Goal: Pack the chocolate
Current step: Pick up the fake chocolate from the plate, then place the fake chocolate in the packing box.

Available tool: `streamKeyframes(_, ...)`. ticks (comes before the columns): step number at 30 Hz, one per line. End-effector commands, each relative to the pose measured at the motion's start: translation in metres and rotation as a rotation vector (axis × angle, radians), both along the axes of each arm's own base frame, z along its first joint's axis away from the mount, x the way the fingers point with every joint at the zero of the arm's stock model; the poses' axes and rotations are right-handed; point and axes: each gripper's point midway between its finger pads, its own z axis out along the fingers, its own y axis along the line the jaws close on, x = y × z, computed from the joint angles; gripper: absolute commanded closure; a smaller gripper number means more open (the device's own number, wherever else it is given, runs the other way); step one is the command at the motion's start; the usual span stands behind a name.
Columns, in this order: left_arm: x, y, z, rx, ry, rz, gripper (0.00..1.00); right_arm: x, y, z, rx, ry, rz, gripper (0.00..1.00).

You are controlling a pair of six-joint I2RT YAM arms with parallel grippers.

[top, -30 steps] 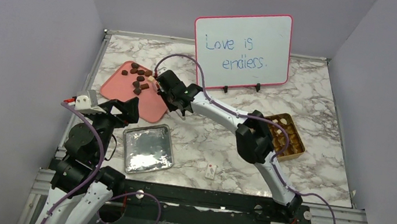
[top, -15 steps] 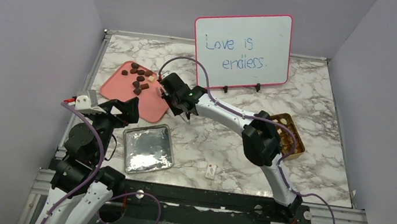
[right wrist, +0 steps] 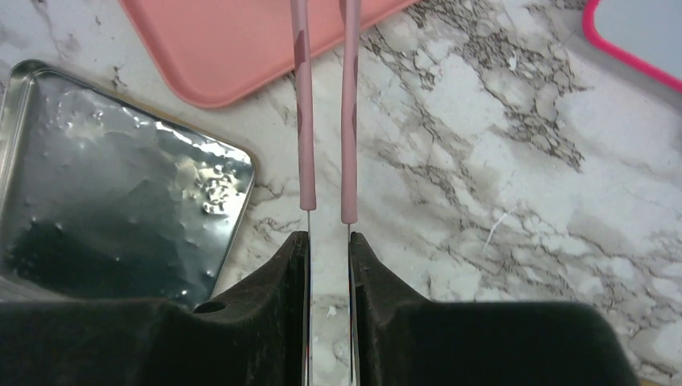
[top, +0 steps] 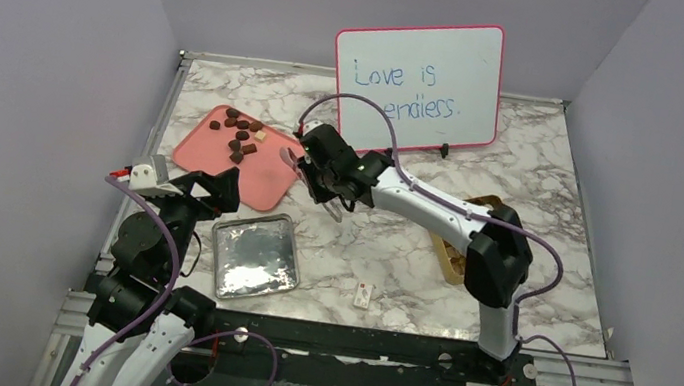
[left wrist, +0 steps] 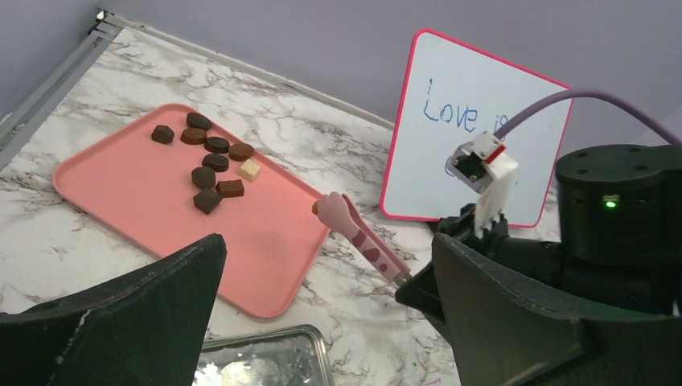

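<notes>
Several dark chocolates and one pale piece lie at the far end of the pink tray; they also show in the left wrist view. My right gripper is shut on pink tongs, whose tips sit over the tray's right edge with a small brown piece between them. In the right wrist view the fingers clamp the tongs' two arms. My left gripper is open and empty beside the tray's near edge. The gold box is mostly hidden under my right arm.
A shiny silver tin lid lies in front of the tray. A small white tag lies near the front edge. A whiteboard with writing stands at the back.
My right gripper has lifted the tongs up and right, from beside the chocolates to the tray's right edge. Its elbow has swung right over the gold box. The left arm has not moved.
</notes>
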Motion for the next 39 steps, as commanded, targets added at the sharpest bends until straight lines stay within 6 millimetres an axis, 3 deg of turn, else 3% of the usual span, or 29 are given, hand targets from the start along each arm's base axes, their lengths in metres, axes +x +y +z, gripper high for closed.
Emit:
streamKeyframes(1, 0.0, 0.001, 0.004, -0.003, -0.012, 0.004, 0.01, -0.018, -0.012, 0.036, 0.102, 0.017, -0.067, 0.75)
streamKeyframes(9, 0.001, 0.0, 0.004, -0.002, -0.01, 0.0, 0.01, -0.043, -0.064, 0.06, 0.153, 0.058, -0.271, 0.75)
streamKeyframes(15, 0.001, 0.0, 0.005, -0.004, -0.01, -0.002, 0.01, -0.053, -0.113, 0.074, 0.174, 0.063, -0.54, 0.75)
streamKeyframes(20, 0.001, -0.001, 0.004, -0.004, -0.01, -0.005, 0.01, -0.06, -0.163, 0.073, 0.119, 0.04, -0.819, 0.75)
streamKeyframes(30, 0.002, -0.001, 0.003, -0.002, -0.004, -0.003, 0.01, -0.086, -0.23, 0.068, 0.005, 0.02, -1.167, 0.73)
streamKeyframes(39, 0.002, -0.001, 0.003, -0.001, -0.002, -0.005, 0.01, -0.084, -0.272, 0.066, 0.02, -0.01, -1.29, 0.73)
